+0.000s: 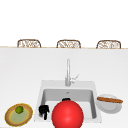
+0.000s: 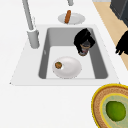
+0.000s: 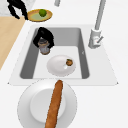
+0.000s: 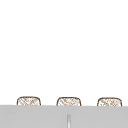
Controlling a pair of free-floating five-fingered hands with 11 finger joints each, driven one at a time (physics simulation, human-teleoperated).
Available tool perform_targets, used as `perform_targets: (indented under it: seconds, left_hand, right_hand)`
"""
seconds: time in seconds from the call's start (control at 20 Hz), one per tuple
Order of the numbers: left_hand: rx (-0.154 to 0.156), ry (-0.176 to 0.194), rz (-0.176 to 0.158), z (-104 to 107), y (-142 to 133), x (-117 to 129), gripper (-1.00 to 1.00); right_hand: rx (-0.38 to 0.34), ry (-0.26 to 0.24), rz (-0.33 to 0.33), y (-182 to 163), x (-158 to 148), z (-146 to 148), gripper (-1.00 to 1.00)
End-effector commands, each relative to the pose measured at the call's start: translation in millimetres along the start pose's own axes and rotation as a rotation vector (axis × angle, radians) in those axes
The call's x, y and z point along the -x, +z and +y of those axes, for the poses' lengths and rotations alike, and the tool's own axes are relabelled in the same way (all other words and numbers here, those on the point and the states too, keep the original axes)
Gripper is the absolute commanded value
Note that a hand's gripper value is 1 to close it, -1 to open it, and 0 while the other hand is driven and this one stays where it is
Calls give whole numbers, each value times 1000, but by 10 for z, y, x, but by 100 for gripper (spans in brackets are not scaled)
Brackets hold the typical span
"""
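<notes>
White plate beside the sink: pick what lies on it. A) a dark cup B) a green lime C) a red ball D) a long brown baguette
D: a long brown baguette lies across the white plate in the right side view; the lime sits on the yellow-rimmed plate.

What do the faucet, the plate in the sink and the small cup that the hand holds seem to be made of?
The faucet looks like brushed metal: grey with a dull sheen. The plate in the sink seems glazed ceramic: plain white, smooth. The cup under the hand is greyish with a brown band, perhaps metal or plastic; it is hard to tell.
</notes>
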Motion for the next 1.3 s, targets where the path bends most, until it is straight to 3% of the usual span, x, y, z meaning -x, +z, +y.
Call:
perform_targets:
  seconds: [0.0,0.4,0.7,1.25]
  left_hand:
    - [0,0,0,0,0,0,0]
    - [0,0,0,0,0,0,0]
    - [0,0,0,0,0,0,0]
    - [0,0,0,0,0,0,0]
  right_hand:
    - [18,-19,-16,-432,-8,43,100]
    - [53,-16,-23,-801,-1,441,100]
    - [75,8,-28,-998,77,549,100]
    - [69,0,-13,-1378,182,607,100]
